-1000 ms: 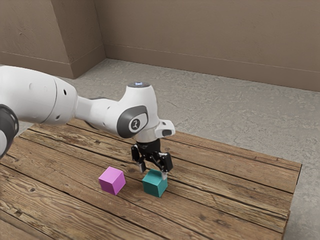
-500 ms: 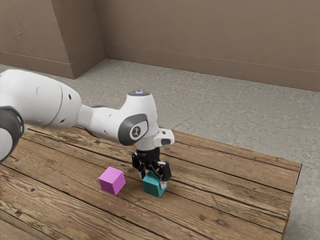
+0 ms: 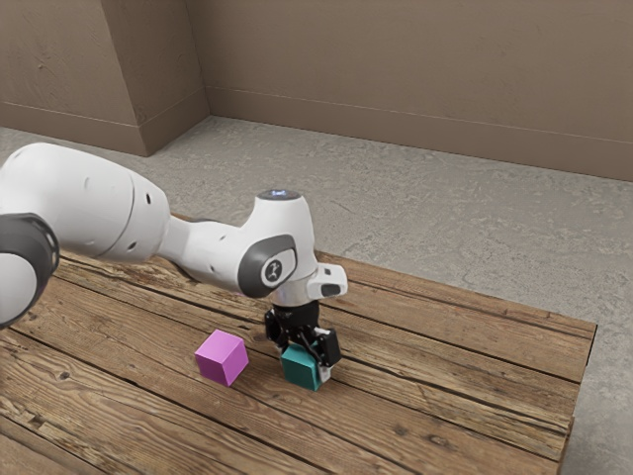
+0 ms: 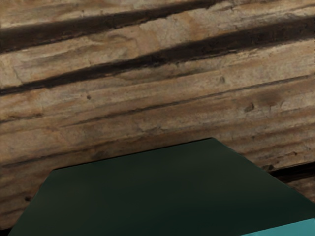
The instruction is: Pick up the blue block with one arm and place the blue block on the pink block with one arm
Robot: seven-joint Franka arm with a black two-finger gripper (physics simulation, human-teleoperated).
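Weathered plank desk (image 3: 475,396) standing on a speckled grey floor (image 3: 445,198), backed by plain brown walls (image 3: 396,59) with skirting.

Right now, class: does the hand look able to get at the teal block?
Probably yes. The hand sits low, directly over the teal block, with nothing between them. The pink block stands apart, toward the exterior view's left, not in the way.

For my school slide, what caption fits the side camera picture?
Robot gripper at the teal block, pink block beside it, on a wooden table.
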